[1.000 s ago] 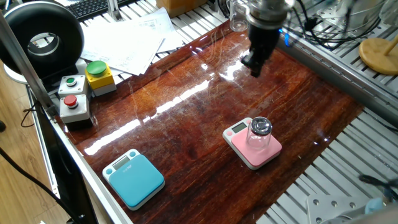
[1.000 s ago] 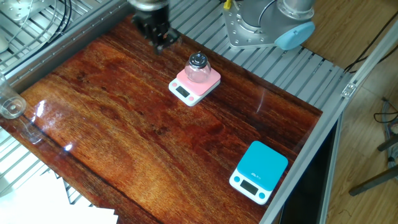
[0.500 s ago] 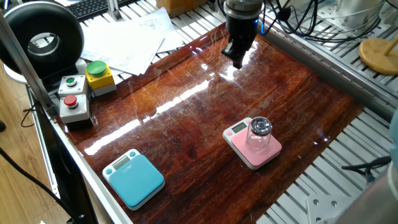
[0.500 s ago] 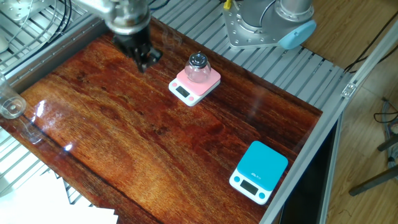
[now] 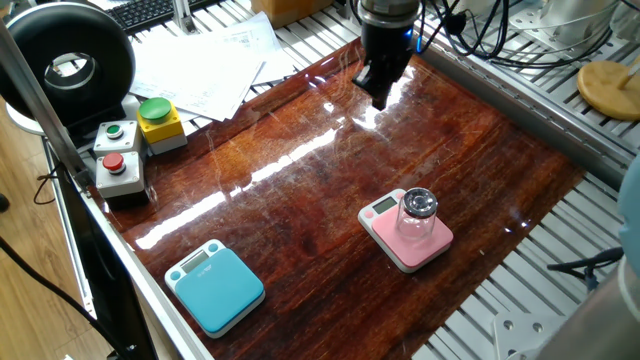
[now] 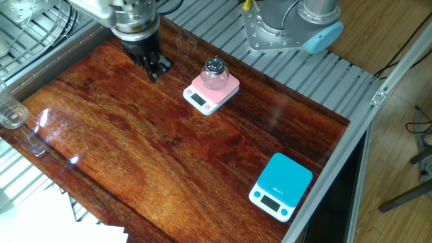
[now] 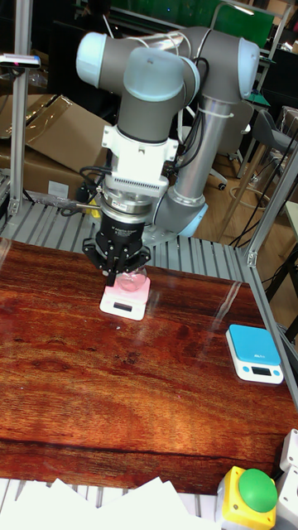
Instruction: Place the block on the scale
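One fixed view: jar (image 5: 417, 214) stands upright on scale (image 5: 406, 229).

A glossy dark wooden tabletop (image 5: 300, 190) carries a pink scale (image 5: 405, 232) near one long edge and a blue scale (image 5: 214, 286) by a corner, well apart; the surface appears otherwise reflective.

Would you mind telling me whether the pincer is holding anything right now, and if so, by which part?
Nothing is held. The pincer hangs over bare wood, apart from the jar, which stands on the pink scale on its own.
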You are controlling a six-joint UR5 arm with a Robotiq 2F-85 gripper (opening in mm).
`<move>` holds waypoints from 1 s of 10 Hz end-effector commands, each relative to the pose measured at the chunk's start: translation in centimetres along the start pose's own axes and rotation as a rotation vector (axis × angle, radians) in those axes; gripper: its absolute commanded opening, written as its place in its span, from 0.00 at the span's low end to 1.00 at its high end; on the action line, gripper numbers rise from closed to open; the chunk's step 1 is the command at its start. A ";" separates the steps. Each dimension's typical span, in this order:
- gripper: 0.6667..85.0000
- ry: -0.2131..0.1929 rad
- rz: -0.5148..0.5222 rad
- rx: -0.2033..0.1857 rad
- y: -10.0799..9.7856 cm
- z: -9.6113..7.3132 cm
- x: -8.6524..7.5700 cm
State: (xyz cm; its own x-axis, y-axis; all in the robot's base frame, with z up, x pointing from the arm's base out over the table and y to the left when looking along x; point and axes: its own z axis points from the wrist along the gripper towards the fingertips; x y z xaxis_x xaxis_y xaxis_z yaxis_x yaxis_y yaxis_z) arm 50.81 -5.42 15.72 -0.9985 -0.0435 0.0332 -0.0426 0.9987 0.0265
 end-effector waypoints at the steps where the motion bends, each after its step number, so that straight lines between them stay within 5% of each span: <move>1: 0.00 -0.054 0.049 -0.033 0.7 -0.2 -1.5; 2: 0.00 -0.030 0.044 -0.030 0.7 -0.2 -0.9; 4: 0.00 0.012 0.037 -0.024 1.7 0.4 -4.3; 6: 0.00 0.038 0.052 -0.030 2.4 0.7 -5.7; 8: 0.00 0.029 0.088 -0.034 2.4 1.4 -6.3; 10: 0.00 0.013 0.100 0.018 0.3 2.5 -6.8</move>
State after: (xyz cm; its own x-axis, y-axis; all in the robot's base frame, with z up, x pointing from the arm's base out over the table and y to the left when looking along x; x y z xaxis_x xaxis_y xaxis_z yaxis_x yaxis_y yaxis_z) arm 56.41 -4.05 13.96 -0.9979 0.0308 0.0578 0.0321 0.9993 0.0204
